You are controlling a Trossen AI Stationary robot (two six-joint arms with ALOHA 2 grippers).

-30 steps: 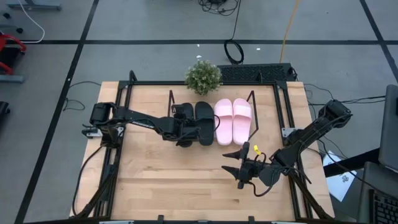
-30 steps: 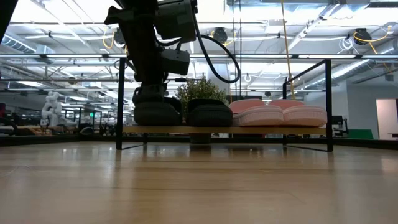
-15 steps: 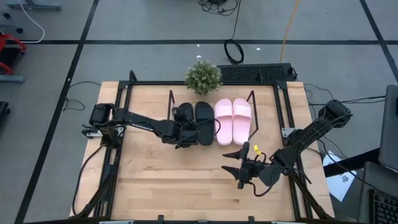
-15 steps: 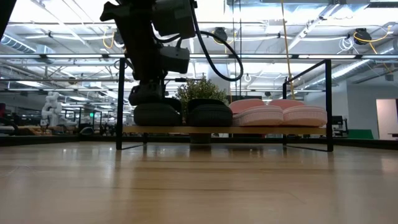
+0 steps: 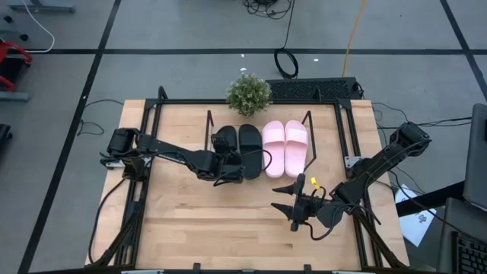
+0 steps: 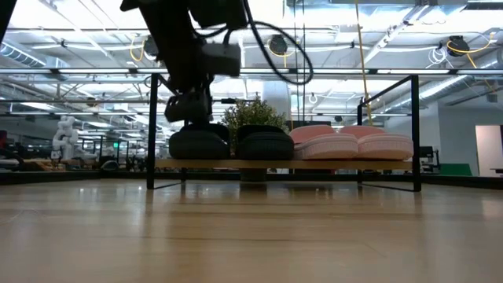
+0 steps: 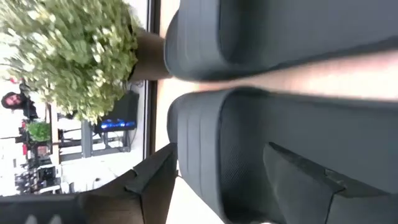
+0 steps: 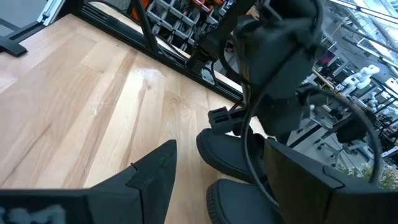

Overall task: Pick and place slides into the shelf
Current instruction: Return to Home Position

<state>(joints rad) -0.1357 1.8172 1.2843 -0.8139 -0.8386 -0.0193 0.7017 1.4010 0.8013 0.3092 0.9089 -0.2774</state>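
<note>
High view: the shelf point(image 6: 330, 163) is loaded, the black slides point(image 5: 249, 148) lying just beneath the left gripper point(image 5: 227, 158), the pink slides point(image 5: 285, 146) beyond them. Its fingers are held apart, empty; the right gripper point(image 5: 294, 202), likewise spread and empty, is seen short of the pink slides, apart from them.

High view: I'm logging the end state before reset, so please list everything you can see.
Table: one, light wood, black-railed.
Shelf: one, black wire and light wood, table's far middle.
Black slides: two, matte black, shelf's left half.
Pink slides: two, pale pink, shelf's right half.
Plant: one, green, behind the shelf.
Left gripper: one, dark, open, just above the black slides.
Right gripper: one, dark, open, over the table's front right.
</note>
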